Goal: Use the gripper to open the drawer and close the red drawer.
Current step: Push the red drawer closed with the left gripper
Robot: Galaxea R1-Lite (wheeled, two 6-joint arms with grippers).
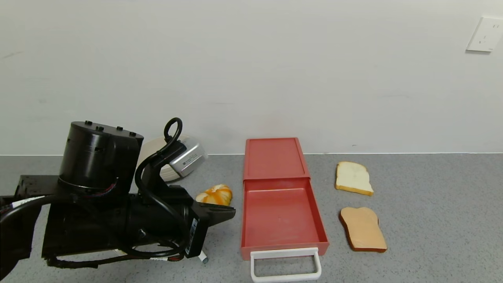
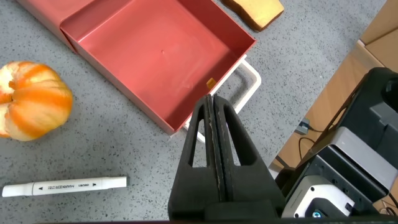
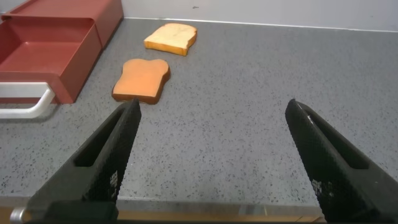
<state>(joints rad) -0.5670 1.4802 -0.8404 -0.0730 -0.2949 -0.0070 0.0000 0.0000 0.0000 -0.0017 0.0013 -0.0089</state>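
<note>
Judging by how things lie, you are about halfway: the drawer point(image 1: 281, 196) sits in the middle of the grey counter point(image 1: 432, 220) with its tray pulled out toward the near edge and nothing inside, so the opening part looks done and the closing is what remains. Your left gripper point(image 1: 230, 213) hovers low just to the left of the tray, its fingers point(image 2: 214, 140) pressed together and holding nothing, clear of the white loop handle point(image 1: 285, 265) at the tray's near end. To finish, you will probably need to bring that closed tip against the tray's front and push it back toward the wall. Your right gripper point(image 3: 211, 118) waits off to the right with its jaws spread wide, also empty. Around the work lie an orange bun point(image 1: 215, 194) and a white marker point(image 2: 65, 185) on the left, and two bread slices, pale point(image 1: 353, 178) and brown point(image 1: 363, 229), on the right.
</note>
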